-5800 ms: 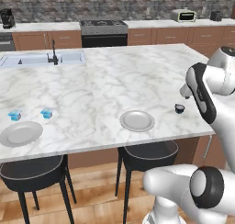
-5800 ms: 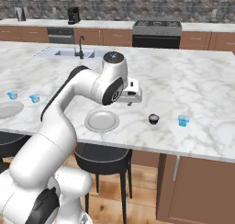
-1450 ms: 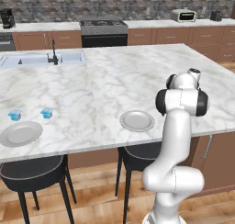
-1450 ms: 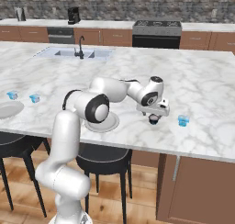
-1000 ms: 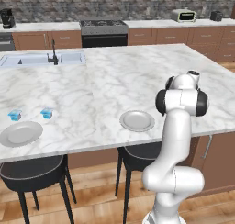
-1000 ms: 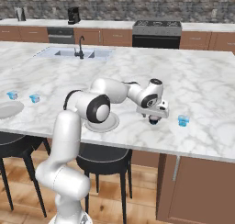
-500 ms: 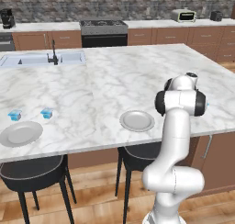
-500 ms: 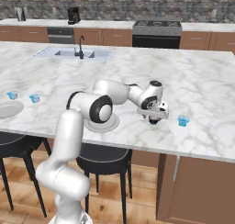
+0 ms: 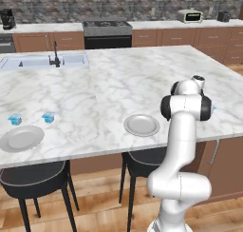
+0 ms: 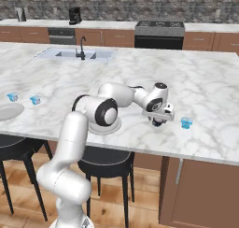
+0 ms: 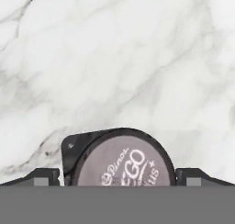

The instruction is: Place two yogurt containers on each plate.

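the marble table [image 10: 210, 87] offered open room, though its front edge ran near. one grey plate [image 9: 141, 125] sat mid-table, another [image 9: 21, 138] far left beside two blue yogurt containers [image 9: 48, 117]; a third [image 10: 186, 123] stood right. the gripper [image 10: 158, 122] hung over a small dark round tub [image 11: 120, 159], probably light and rigid; its jaws stood apart, flanking it.

The dark round cup [image 11: 120, 159] is cut off at the hand view's bottom; its lid lettering can be read only in part.
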